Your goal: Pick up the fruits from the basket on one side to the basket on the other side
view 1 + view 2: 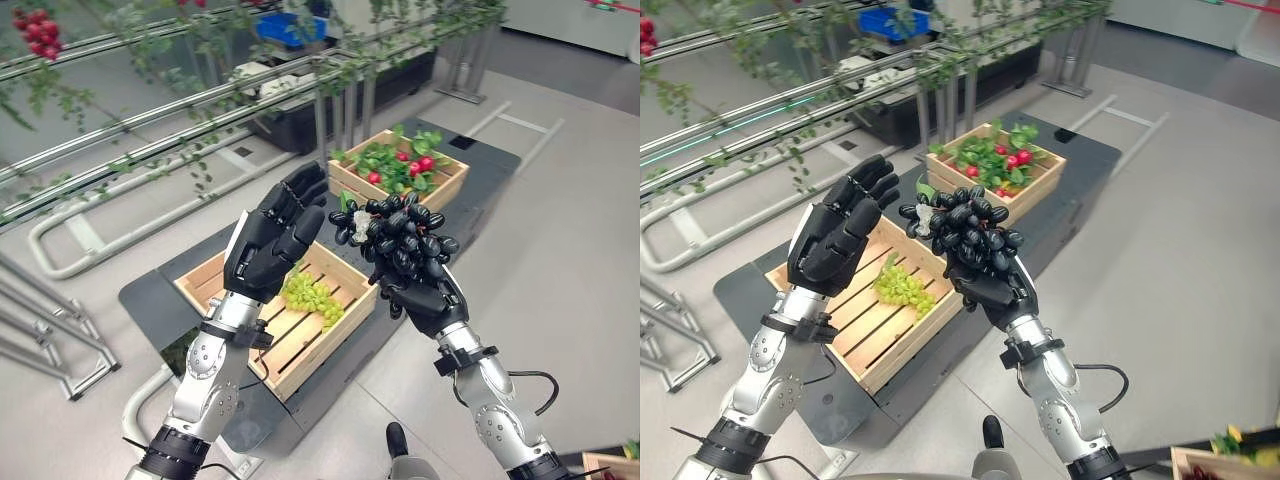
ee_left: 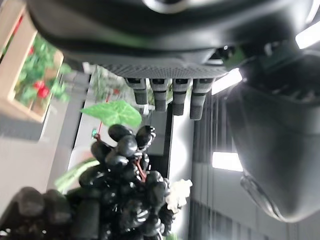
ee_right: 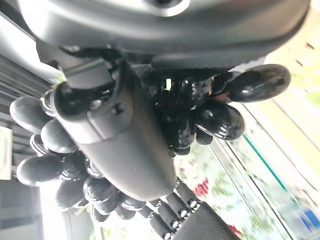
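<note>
Right hand (image 1: 428, 290): raised above the near crate's right edge, fingers curled round a bunch of black grapes (image 1: 395, 232); thumb seen wrapped across the bunch in the right wrist view.
Black grapes: held in the air between the two crates, resting on top of the right hand, one green leaf (image 2: 112, 112) at the bunch's top.
Left hand (image 1: 272, 238): held up just left of the bunch, palm turned toward it, fingers straight and spread, nothing gripped, not touching the grapes.
Near crate (image 1: 215, 285): wooden, slatted, a bunch of green grapes (image 1: 310, 294) lying inside at its right.
Far crate (image 1: 447, 187): wooden, red fruit (image 1: 420, 164) and leaves inside.
Platform (image 1: 150, 300): dark, both crates set on it.
</note>
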Controlling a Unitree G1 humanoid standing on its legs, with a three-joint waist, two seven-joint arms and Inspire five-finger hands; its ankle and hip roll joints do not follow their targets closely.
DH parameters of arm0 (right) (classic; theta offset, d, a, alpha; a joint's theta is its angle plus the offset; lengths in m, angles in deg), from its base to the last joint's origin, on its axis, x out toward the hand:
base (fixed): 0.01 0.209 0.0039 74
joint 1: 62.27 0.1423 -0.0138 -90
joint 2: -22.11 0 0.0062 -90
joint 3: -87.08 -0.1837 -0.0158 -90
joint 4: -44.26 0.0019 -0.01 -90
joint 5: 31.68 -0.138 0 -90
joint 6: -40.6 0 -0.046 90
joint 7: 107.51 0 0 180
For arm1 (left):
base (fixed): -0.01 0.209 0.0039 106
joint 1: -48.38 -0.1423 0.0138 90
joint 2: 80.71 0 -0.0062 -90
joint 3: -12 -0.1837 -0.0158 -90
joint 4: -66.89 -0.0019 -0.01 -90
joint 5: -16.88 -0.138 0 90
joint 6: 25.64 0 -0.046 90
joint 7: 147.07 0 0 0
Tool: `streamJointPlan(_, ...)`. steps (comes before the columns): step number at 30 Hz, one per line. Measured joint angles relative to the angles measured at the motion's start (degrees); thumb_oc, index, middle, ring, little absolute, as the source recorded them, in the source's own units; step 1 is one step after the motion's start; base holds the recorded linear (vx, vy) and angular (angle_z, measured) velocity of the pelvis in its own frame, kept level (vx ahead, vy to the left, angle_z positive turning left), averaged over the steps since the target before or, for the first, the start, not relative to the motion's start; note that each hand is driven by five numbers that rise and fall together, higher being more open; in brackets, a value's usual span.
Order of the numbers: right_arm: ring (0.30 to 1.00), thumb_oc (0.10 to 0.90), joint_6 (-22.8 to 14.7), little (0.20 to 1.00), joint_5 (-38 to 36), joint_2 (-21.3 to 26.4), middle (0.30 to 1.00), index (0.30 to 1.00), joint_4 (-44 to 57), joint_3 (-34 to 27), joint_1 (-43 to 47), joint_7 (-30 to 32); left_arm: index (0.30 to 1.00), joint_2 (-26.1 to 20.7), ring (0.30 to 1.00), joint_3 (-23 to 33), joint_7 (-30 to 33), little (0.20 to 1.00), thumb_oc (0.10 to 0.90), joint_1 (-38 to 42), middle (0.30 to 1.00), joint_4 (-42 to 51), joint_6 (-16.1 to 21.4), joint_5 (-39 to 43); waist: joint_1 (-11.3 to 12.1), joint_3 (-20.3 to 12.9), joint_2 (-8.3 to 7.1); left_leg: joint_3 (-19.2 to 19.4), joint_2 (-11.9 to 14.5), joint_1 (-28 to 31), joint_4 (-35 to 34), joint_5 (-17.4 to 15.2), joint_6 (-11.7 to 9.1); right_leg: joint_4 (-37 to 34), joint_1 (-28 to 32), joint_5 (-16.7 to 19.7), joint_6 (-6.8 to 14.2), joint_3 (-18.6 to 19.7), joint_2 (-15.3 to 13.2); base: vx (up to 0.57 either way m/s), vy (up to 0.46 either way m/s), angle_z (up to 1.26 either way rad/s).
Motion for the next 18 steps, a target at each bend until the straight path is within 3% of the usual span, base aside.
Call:
streamJointPlan(2,0.3,0.4,-0.3,0.3,0.0,0.3,0.3,0.3,0.0,-0.9,0.0,-0.1,0.9,0.2,0.9,0.0,-0.7,0.9,0.8,0.0,0.9,0.1,0.0,0.0,0.1,1.1,1.91,1.9,1.6,-0.3,-0.5,0.7,0.5,2.8,-1.4,-4.6,-1.4,-2.1,0.4,-0.16,0.071,-0.41)
streamJointPlan(4,0.3,0.4,-0.4,0.3,-0.5,1.5,0.3,0.3,0.1,-1.8,0.2,-0.2,0.9,0.5,0.9,0.3,-0.8,0.9,0.8,0.1,0.9,0.3,0.0,0.0,0.9,2.2,5.59,5.8,5.3,0.5,-3.5,3.1,-0.3,14.9,-4.2,-5.9,-3.2,-6.4,2.1,-0.14,0.01,-0.43)
streamJointPlan(5,0.3,0.4,-0.4,0.3,-1.8,2.0,0.3,0.3,0.1,-1.8,0.2,-0.2,0.9,0.3,0.9,0.5,-0.6,0.9,0.8,0.2,0.9,0.5,0.0,0.0,1.0,2.3,6.3,6.3,6.2,0.6,-4.7,3.9,-0.7,17.1,-3.1,-8.2,-3.3,-7.7,2.0,-0.15,-0.028,-0.28)
streamJointPlan(6,0.3,0.4,-0.4,0.3,-1.8,1.9,0.3,0.3,0.1,-1.9,0.2,-0.2,0.9,0.3,0.9,0.7,-0.4,0.9,0.8,0.2,0.9,0.7,0.0,0.0,1.3,2.3,6.29,7.3,6.8,0.5,-4.7,4.0,-0.9,18.1,-2.4,-9.7,-3.3,-8.9,1.7,-0.15,-0.065,-0.41)
streamJointPlan(7,0.3,0.4,-0.5,0.3,-1.8,1.6,0.3,0.3,0.1,-1.7,0.2,-0.3,0.9,0.4,0.9,0.9,0.3,0.9,0.8,0.2,0.9,0.7,0.0,0.0,2.0,2.5,6.36,8.5,7.6,0.7,-4.8,4.2,-1.2,19.8,-1.5,-12.5,-4.8,-11.5,0.9,-0.1,-0.094,-0.42)
streamJointPlan(8,0.3,0.4,-0.5,0.3,-1.8,1.5,0.3,0.3,0.1,-1.6,0.3,-0.4,0.9,0.4,0.9,0.9,0.6,0.9,0.8,0.3,0.9,0.7,0.0,0.0,2.2,2.4,6.19,8.9,7.8,0.7,-4.7,4.3,-1.5,19.3,-0.8,-12.7,-5.0,-12.6,1.1,-0.1,-0.139,-0.47)
streamJointPlan(11,0.3,0.4,-0.7,0.3,-1.8,0.7,0.3,0.3,-0.1,-1.3,1.9,-1.3,0.9,0.1,0.9,1.5,2.0,0.9,0.8,1.2,0.9,0.7,0.0,-0.2,4.2,3.2,4.89,8.8,8.1,1.0,-4.0,3.8,-3.1,13.1,0.9,-10.9,-4.7,-14.4,3.9,-0.1,-0.224,-1.13)
streamJointPlan(12,0.3,0.4,-1.3,0.3,-1.8,0.3,0.3,0.3,-0.5,-1.1,3.3,-2.1,0.9,0.4,0.9,2.1,2.6,0.9,0.8,1.7,0.9,0.9,0.0,-0.4,4.9,3.5,4.03,6.8,7.5,0.0,-4.6,2.7,-2.9,5.5,1.6,-6.8,-4.1,-12.8,6.1,-0.09,-0.312,-1.57)
streamJointPlan(13,0.3,0.4,-1.8,0.3,-1.8,0.3,0.3,0.3,-1.1,-1.1,4.1,-2.6,0.9,0.4,0.9,2.4,3.1,0.9,0.8,1.5,0.9,1.3,0.1,-0.7,6.1,3.2,4.27,6.2,7.2,0.5,-5.9,3.0,-3.0,0.6,2.8,-6.9,-3.3,-13.8,6.3,-0.07,-0.256,-2.15)
streamJointPlan(14,0.3,0.4,-2.2,0.3,-1.8,-0.1,0.3,0.3,-2.7,-1.1,6.1,-2.9,0.9,1.0,0.9,3.0,4.1,0.9,0.8,1.8,0.9,1.5,0.0,-1.1,7.1,3.7,5.46,11.0,10.6,1.7,-7.7,5.1,-3.9,4.5,2.3,-9.4,-7.3,-21.4,6.0,-0.05,-0.25,-1.69)
streamJointPlan(15,0.3,0.4,-2.2,0.3,-1.8,-0.4,0.3,0.3,-2.8,-1.1,6.1,-2.9,0.9,1.3,0.9,3.0,4.6,0.9,0.8,1.9,0.9,1.5,0.0,-1.5,7.1,3.7,5.5,12.2,11.6,2.0,-7.8,5.2,-4.3,6.7,2.9,-10.2,-8.3,-22.8,5.8,-0.05,-0.309,-1.68)
streamJointPlan(16,0.3,0.4,-2.2,0.3,-1.7,-0.2,0.3,0.3,-2.2,-1.1,5.6,-2.9,0.9,1.4,0.9,3.1,5.3,0.9,0.8,2.0,0.9,1.6,0.0,-2.4,6.5,3.2,3.92,12.6,12.0,2.4,-7.8,5.3,-5.1,9.3,5.6,-12.0,-6.5,-22.3,4.1,-0.07,-0.395,-0.95)
streamJointPlan(18,0.3,0.4,-2.3,0.3,-1.7,-0.3,0.3,0.3,-1.2,-1.2,5.1,-2.9,0.9,1.4,0.9,3.9,5.9,0.9,0.8,2.1,0.9,1.9,0.0,-2.8,6.5,2.6,2.13,11.9,12.1,2.0,-7.7,5.8,-6.1,3.2,8.7,-11.5,-3.5,-20.4,4.3,-0.08,-0.369,-0.75)
